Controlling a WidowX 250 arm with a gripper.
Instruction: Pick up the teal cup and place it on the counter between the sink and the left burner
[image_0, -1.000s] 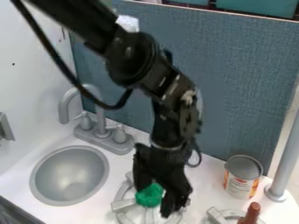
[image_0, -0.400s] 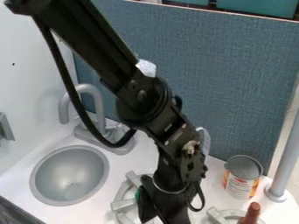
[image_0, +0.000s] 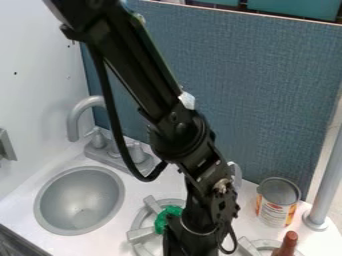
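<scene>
While my black claw hangs low over the white counter, I can't tell if it is open or closed. Right by it, a bumpy green thing sits on a round grey stove ring. Farther back are a tin can with a white-and-orange label and a bent grey tap.

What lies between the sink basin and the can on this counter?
Between the sink basin and the can are a grey burner, a green object at that burner, and the black arm, as the camera view shows.
</scene>
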